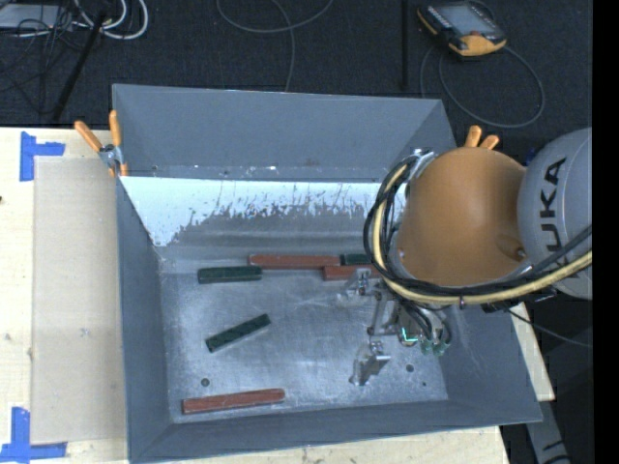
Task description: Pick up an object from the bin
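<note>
Gripper (368, 365) low at bin (290, 351) floor — perhaps touching

The place looks like a robotics lab. An industrial arm (556, 211) with KUKA lettering on its casing, an orange cover (455, 220) and a cable bundle (380, 230) strapped round it reaches over a scuffed grey metal bin (290, 133). Loose cables (280, 13) trail across the dark floor (338, 61), where a yellow handheld controller (462, 17) lies.
</note>
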Controlling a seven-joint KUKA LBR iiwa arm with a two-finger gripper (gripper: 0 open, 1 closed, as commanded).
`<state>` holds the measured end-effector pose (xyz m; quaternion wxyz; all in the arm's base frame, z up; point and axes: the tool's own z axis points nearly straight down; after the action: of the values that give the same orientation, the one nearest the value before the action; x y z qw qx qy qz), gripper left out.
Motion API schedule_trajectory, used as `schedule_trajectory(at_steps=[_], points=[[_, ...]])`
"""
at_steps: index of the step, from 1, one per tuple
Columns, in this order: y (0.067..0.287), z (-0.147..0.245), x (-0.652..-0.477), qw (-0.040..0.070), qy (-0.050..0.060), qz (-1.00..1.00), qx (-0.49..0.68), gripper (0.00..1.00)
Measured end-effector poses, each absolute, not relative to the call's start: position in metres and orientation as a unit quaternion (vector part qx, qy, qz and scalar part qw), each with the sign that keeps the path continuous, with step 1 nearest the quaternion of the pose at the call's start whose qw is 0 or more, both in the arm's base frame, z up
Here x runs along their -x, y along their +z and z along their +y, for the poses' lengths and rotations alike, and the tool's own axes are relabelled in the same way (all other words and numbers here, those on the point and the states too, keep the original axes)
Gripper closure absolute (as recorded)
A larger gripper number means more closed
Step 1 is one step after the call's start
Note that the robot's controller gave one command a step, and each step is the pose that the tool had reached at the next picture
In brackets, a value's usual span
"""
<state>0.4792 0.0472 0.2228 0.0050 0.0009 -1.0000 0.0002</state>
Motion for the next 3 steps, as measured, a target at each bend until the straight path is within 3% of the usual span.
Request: schedule_trajectory(at_steps=[1,2,3], points=[[0.226,0.047,-0.481,0.001,0.0,-1.0,0.0,0.0],[0.173,0.101,-0.495,-0.003,0.0,-1.0,0.0,0.0],[0.139,0.132,-0.5,0.003,-0.001,-0.998,-0.059,0.0]])
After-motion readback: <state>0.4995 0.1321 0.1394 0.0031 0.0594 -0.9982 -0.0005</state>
